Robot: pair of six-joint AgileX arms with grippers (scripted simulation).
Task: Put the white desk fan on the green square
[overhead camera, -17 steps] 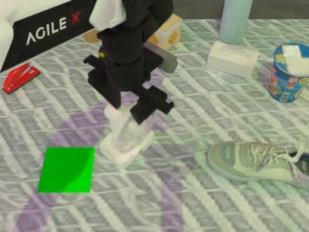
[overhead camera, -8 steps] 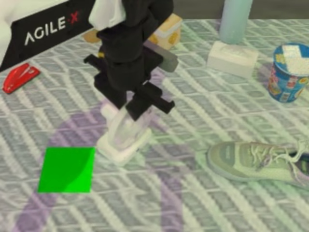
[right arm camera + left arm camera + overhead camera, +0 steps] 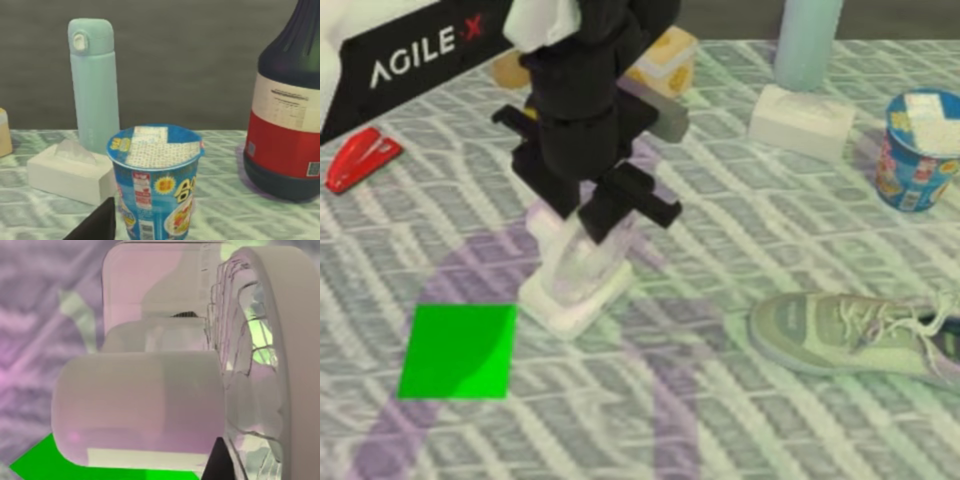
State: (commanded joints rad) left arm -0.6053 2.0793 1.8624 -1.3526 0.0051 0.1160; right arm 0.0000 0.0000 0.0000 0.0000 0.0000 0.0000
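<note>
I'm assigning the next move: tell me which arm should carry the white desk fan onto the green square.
Left. Its pincer is already down on the white desk fan, and the green square lies just beside the fan on the table's left. The right arm is parked, off near the cup noodles.

left gripper (image 3: pixel 582 205): we shift it up-table and slightly left, fingers clamped on the fan's head.
white desk fan (image 3: pixel 575 283): its base sits higher and further left than before, closer to the green square (image 3: pixel 458 351).

Black blocky left arm (image 3: pixel 582 110), white "AGILE X" lettering.
</note>
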